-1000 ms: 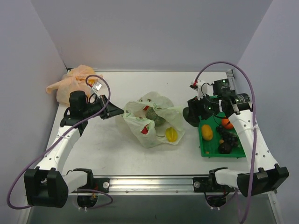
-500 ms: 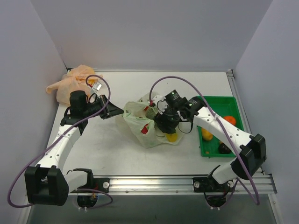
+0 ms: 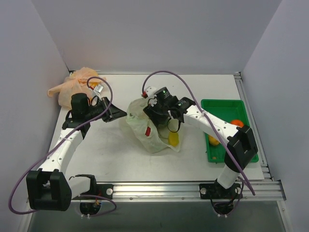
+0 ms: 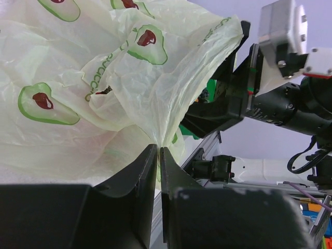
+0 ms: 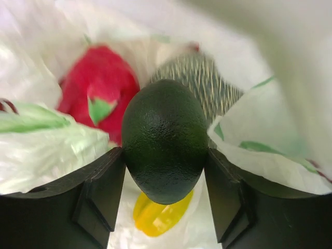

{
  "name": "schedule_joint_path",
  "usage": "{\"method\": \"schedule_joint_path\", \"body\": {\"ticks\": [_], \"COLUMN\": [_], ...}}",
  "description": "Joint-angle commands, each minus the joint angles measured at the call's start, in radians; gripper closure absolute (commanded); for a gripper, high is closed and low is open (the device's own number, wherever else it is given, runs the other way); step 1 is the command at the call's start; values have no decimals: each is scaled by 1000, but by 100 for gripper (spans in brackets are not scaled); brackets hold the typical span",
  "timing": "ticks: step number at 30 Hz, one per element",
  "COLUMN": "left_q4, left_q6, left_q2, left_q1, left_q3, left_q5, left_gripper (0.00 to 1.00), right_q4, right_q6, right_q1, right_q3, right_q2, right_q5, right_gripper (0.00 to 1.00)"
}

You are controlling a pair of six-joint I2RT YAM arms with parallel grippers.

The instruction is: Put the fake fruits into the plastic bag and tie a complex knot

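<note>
The avocado sits between the right gripper fingers, within the mouth of the plastic bag. Past it, to that gripper's left, lies the dragon fruit; below it lies the starfruit. The left gripper pinches the bag's edge, and the bag spreads ahead of it. The tray lies right of the right gripper. Another bag lies behind the left gripper.

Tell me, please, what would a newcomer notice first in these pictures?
The dark green avocado, gripped by the right gripper at the open mouth of the pale green plastic bag at mid-table, above a pink dragon fruit and a yellow starfruit. Next, the left gripper pinching the bag's left edge.
</note>
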Motion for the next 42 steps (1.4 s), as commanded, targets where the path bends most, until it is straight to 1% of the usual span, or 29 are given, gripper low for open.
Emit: {"method": "schedule_joint_path", "body": {"ticks": [1,2,4,5,7,9,11,12,13,14,15,17,18,20,23,24,26,27,28,30,31,32,33,34,36,37,40,41,42], "left_q4": [55,58,61,63,64,63,61,57,55,55,54,55,54,51,43,38,34,32,31,34,32,34,35,37,37,37,29,21,21], "left_q6": [-9,-14,-14,-15,-15,-17,-15,-12,-12,-12,-12,-12,-11,-11,-3,-1,5,5,8,8,8,8,8,6,2,2,12,14,15], "left_q2": [4,4,1,3,1,3,1,-1,1,1,1,6,7,12,9,7,7,7,9,9,10,10,10,10,6,3,-2,-4,-4], "left_q1": [14,16,16,16,17,17,17,19,17,17,17,17,19,17,19,19,17,19,19,17,19,17,19,19,17,17,19,19,19], "left_q3": [30,28,23,22,22,23,28,30,30,30,30,28,31,34,37,36,36,34,36,37,39,40,40,40,40,39,40,43,45], "left_q5": [15,15,15,13,13,15,15,12,13,12,9,7,7,7,6,4,7,4,6,6,6,7,7,6,9,9,15,15,15], "left_gripper": [82,82,82,81,81,81,81,81,81,81,81,81,81,81,81,81,81,81,81,81,81,81,81,81,81,81,81,81,81], "right_q4": [94,94,90,83,54,-8,-68,-135,-165,-189,-250,-311,-382,-442,-513,-550,-590,-631,-642,-654,-654,-651,-650,-653,-653,-653,-636,-601,-584], "right_q6": [68,71,74,70,51,33,-24,-47,-68,-103,-120,-148,-180,-209,-236,-251,-303,-324,-353,-364,-363,-357,-345,-334,-309,-312,-381,-397,-403], "right_q1": [6,6,4,4,4,-3,-23,-32,-43,-72,-94,-155,-173,-201,-284,-354,-439,-541,-586,-670,-744,-764,-823,-921,-1028,-1109,-1197,-1209,-1220], "right_q3": [25,6,-15,-31,-63,-81,-83,-81,-89,-95,-97,-103,-104,-121,-169,-179,-204,-227,-241,-274,-285,-291,-298,-296,-281,-275,-291,-302,-313], "right_q2": [-36,-40,-71,-83,-129,-161,-221,-243,-291,-316,-338,-382,-393,-433,-517,-537,-588,-605,-632,-651,-652,-640,-620,-566,-487,-469,-430,-424,-407], "right_q5": [-52,-61,-97,-115,-153,-196,-297,-337,-374,-458,-498,-607,-636,-661,-644,-634,-631,-635,-621,-562,-483,-429,-390,-323,-287,-267,-206,-162,-149], "right_gripper": [34,24,15,8,4,2,2,2,2,2,2,2,2,3,5,5,8,8,9,10,11,14,15,20,24,25,27,27,27]}}
